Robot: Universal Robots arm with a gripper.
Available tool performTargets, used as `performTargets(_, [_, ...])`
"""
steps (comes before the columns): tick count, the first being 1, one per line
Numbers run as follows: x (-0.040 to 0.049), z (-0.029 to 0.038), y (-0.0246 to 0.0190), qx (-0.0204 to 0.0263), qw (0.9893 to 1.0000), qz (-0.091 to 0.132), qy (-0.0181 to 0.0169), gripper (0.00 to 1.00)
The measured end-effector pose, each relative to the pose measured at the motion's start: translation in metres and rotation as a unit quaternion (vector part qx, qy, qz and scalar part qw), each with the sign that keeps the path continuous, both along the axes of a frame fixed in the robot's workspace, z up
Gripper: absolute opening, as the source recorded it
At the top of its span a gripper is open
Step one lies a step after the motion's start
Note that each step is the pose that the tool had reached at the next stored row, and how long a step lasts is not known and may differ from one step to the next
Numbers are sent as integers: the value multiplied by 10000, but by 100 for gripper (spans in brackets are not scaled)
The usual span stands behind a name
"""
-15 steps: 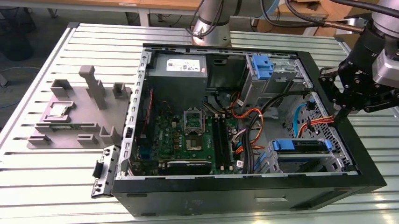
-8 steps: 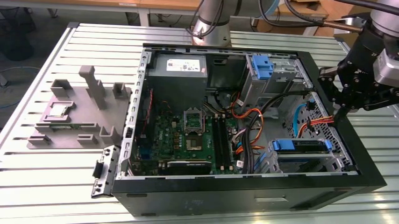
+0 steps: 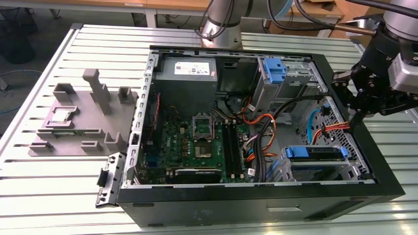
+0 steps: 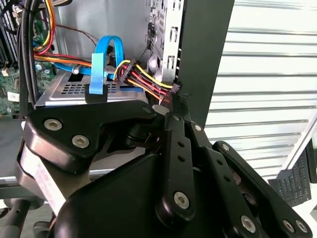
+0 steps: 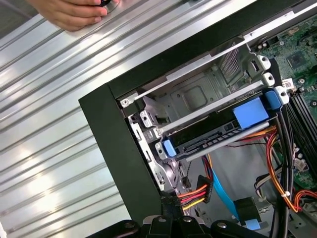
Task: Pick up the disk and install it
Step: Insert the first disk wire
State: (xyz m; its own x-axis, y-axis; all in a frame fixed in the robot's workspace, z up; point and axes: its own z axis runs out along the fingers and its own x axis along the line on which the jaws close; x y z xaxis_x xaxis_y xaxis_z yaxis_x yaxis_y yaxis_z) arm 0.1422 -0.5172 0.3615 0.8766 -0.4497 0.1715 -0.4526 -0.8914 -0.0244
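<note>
**Gripper at case wall, disk seated in its bay**

The black linkage gripper (image 3: 358, 116) hangs over the open black computer tower case (image 3: 385, 176) at the exterior view's right. In the second wrist view its fingertips (image 4: 174, 101) are closed on the red, yellow and black cable bundle (image 4: 143, 79). The flat disk with blue plastic side rails (image 5: 213, 133) lies in a grey metal drive bay (image 5: 198, 94) by the case wall. A person's hand (image 5: 74, 12) rests on the slotted aluminium table (image 5: 54, 148).
</note>
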Motion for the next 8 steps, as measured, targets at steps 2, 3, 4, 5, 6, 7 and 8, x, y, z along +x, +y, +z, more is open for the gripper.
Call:
performTargets(2, [0, 1, 1, -3, 10000, 1, -3, 11])
performTargets(3, [0, 1, 1, -3, 10000, 1, -3, 11])
performTargets(4, [0, 1, 1, -3, 10000, 0, -3, 11])
performTargets(5, [0, 1, 1, -5, 10000, 0, -3, 18])
performTargets(6, [-5, 0, 1, -5, 10000, -1, -9, 18])
performTargets(7, [-13, 0, 2, -9, 10000, -1, -26, 18])
performTargets(8, [-17, -1, 1, -12, 10000, 0, -39, 18])
